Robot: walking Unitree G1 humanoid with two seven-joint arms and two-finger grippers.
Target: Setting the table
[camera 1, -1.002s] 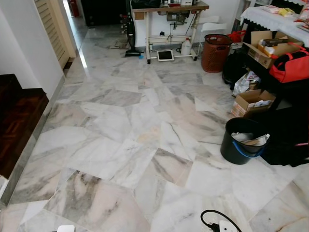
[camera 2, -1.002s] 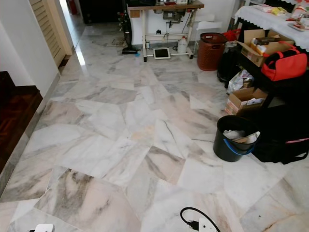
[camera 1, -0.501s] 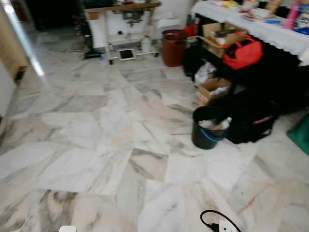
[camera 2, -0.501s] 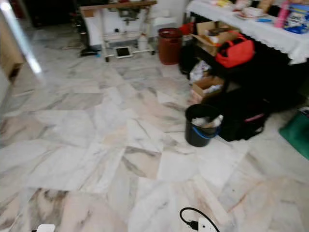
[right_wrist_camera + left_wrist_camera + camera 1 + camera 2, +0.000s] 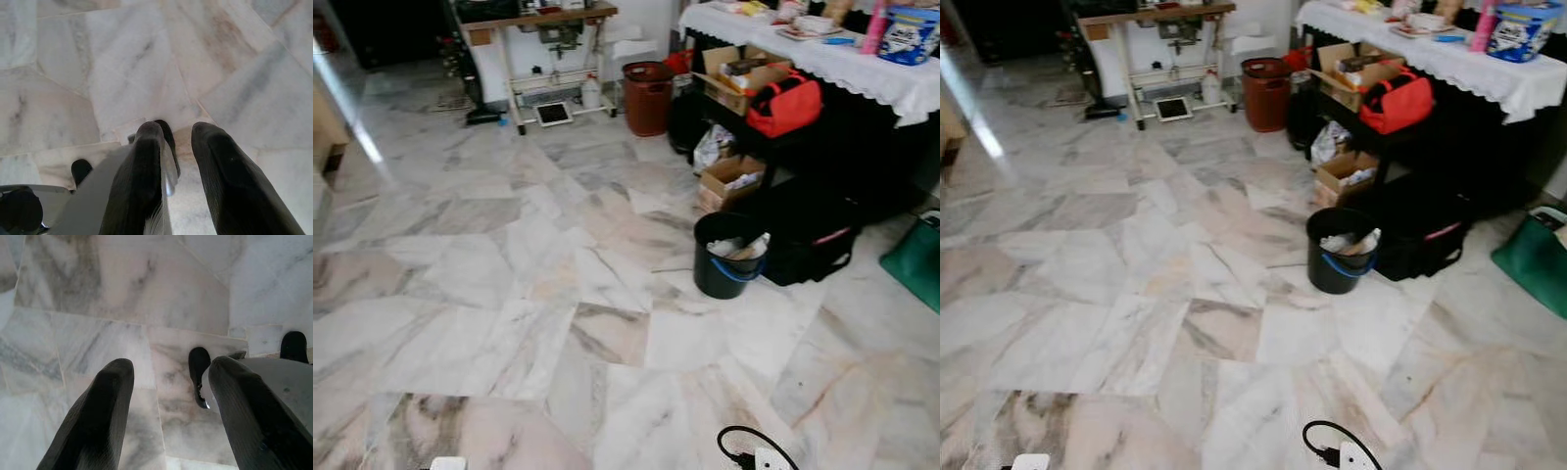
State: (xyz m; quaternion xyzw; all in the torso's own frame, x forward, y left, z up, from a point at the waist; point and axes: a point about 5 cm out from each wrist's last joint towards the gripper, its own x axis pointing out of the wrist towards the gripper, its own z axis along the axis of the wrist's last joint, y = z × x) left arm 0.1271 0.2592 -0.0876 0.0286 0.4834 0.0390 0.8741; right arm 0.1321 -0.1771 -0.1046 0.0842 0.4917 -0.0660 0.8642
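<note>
The head camera looked down across a marble floor (image 5: 538,294). The table (image 5: 901,83), covered with a white lace-edged cloth, stood at the far right of the room, well apart from the robot. On the cloth near its front edge sat a blue-and-white tub (image 5: 908,22), a pink bottle (image 5: 874,22) just beside it, and a plate (image 5: 813,27) further along; other items there were too small to identify.

Under and beside the table: a red bag (image 5: 785,102), an open cardboard box (image 5: 739,76) behind it, a second open box (image 5: 729,178) on the floor, and a black bag (image 5: 808,240). A black bucket (image 5: 729,257) with a blue handle, holding paper scraps, stood on the floor touching the black bag. A green bag (image 5: 918,264) lay at the right edge. A reddish-brown basket (image 5: 648,96) and a wooden-topped workbench (image 5: 538,44) stood at the far wall.

The left gripper (image 5: 168,382) hung over bare floor, fingers well apart, holding nothing. The right gripper (image 5: 178,142) also hung over the floor, fingers slightly parted, empty.
</note>
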